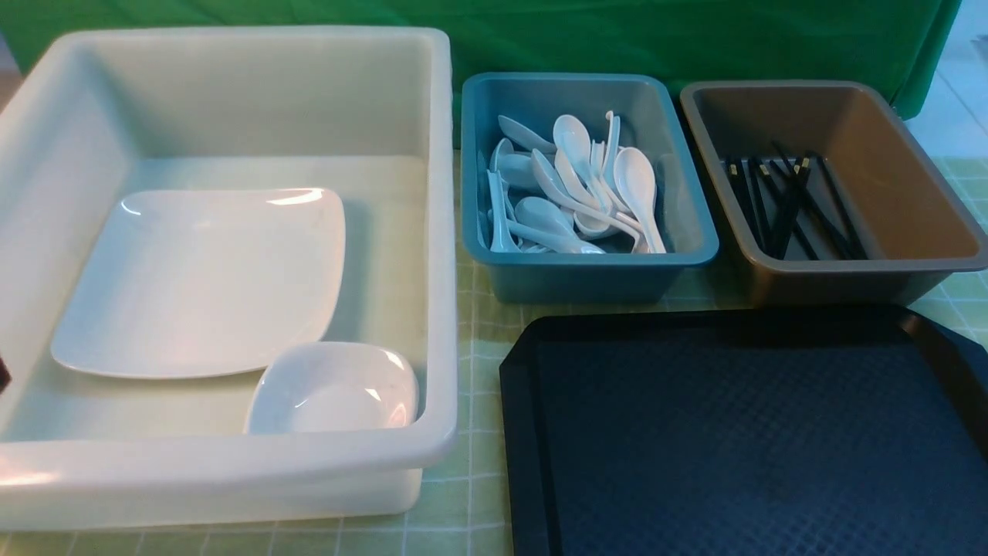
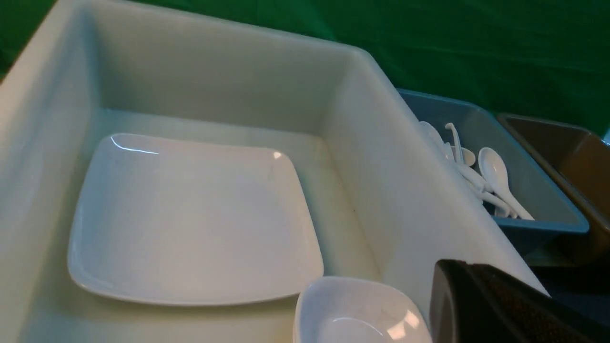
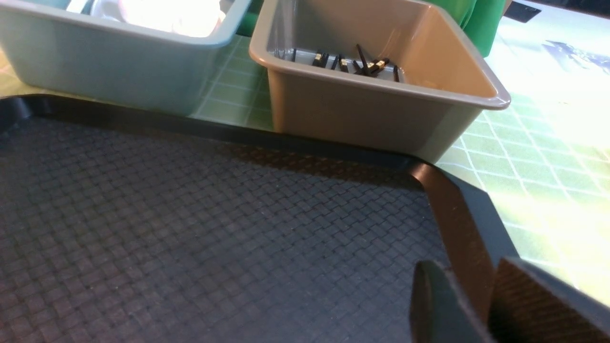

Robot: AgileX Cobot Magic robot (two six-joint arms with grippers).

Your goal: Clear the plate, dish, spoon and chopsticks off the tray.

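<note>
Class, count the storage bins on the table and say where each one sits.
3: a large white bin on the left, a blue bin in the middle, a brown bin on the right. None seem hidden.

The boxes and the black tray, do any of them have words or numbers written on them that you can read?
No readable text anywhere.
White bin: plain, no label.
Blue bin: plain.
Brown bin: plain.
Tray: only a woven diamond texture.
Chopsticks: pale bands near the ends, too small to show any marking.
</note>
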